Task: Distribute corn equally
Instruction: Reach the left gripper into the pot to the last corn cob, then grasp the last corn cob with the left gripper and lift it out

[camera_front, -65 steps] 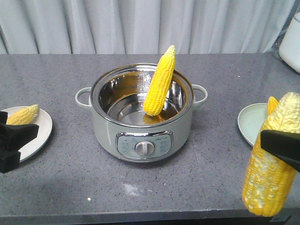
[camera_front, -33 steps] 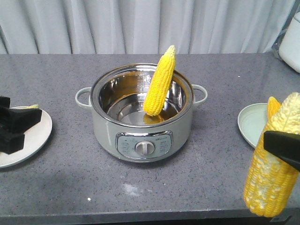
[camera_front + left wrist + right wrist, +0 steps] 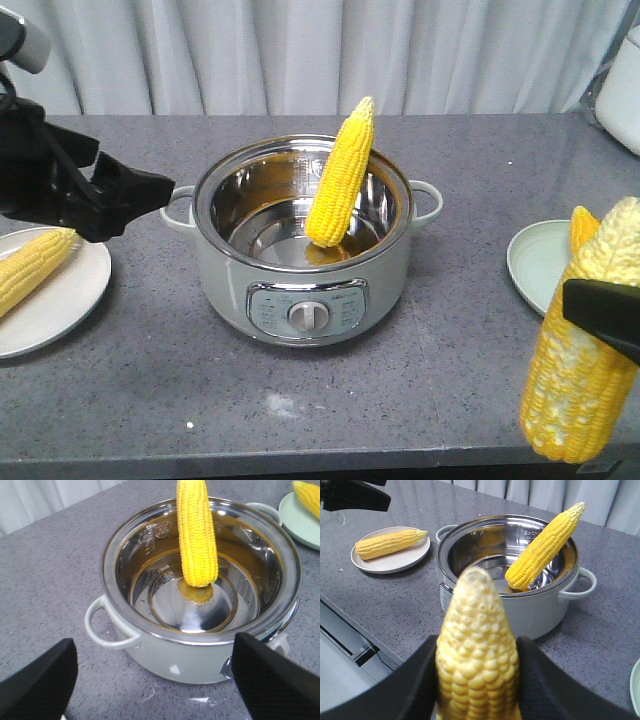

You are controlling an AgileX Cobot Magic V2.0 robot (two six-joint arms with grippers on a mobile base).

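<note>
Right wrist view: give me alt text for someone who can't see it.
The right black claw grips a pale yellow corn cob, tip up, close to the camera. Behind it, a golden corn cob leans inside a pale green steel-lined electric pot, and a third cob lies on a white round plate at left.

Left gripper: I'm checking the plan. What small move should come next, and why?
Probably reach into the pot and close on the leaning cob: the left gripper hangs open and empty beside it, the white plate holds a single cob, and the right gripper grips the pale cob.
</note>
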